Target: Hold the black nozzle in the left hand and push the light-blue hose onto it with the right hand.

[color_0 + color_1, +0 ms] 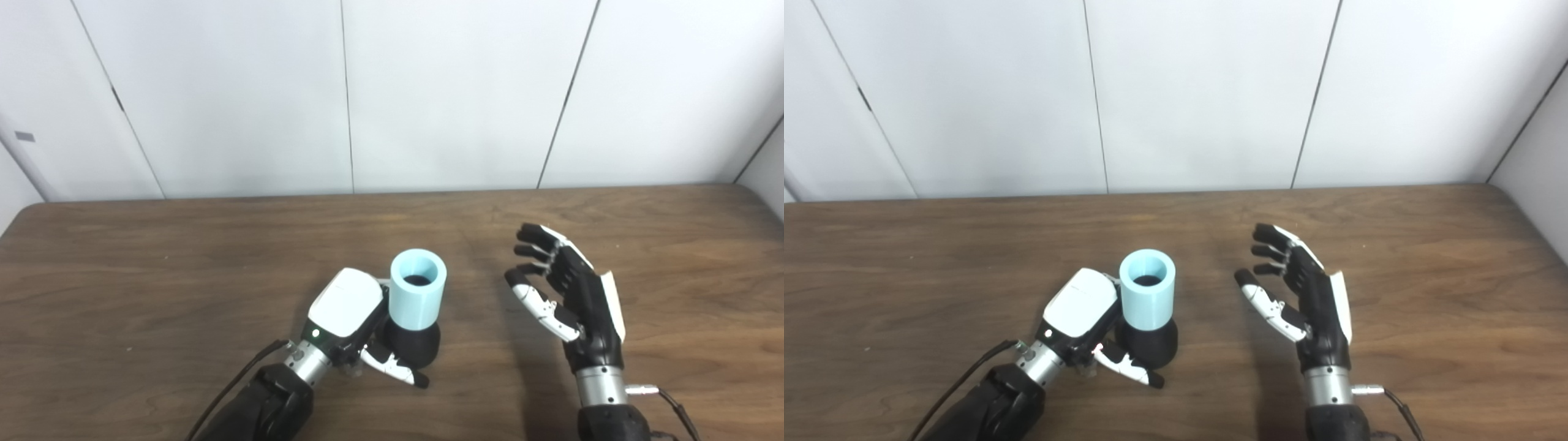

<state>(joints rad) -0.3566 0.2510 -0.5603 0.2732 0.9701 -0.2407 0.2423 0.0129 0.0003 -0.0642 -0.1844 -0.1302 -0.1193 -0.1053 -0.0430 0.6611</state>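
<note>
On the counter (184, 257), my left robot hand (349, 318) grips the black nozzle (411, 346), the light-blue hose (418, 288) already seated on top. My right robot hand (566, 294) hovers nearby, fingers spread, empty. Letting go carelessly could topple the stack.

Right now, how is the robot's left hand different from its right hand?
The left hand is wrapped around the black nozzle, which has the light-blue hose sitting on top; the right hand holds nothing. The left hand's fingers are curled shut, while the right hand's are spread apart. The left hand sits low by the table; the right hand stands upright, off to the side. Both are black and white.
</note>
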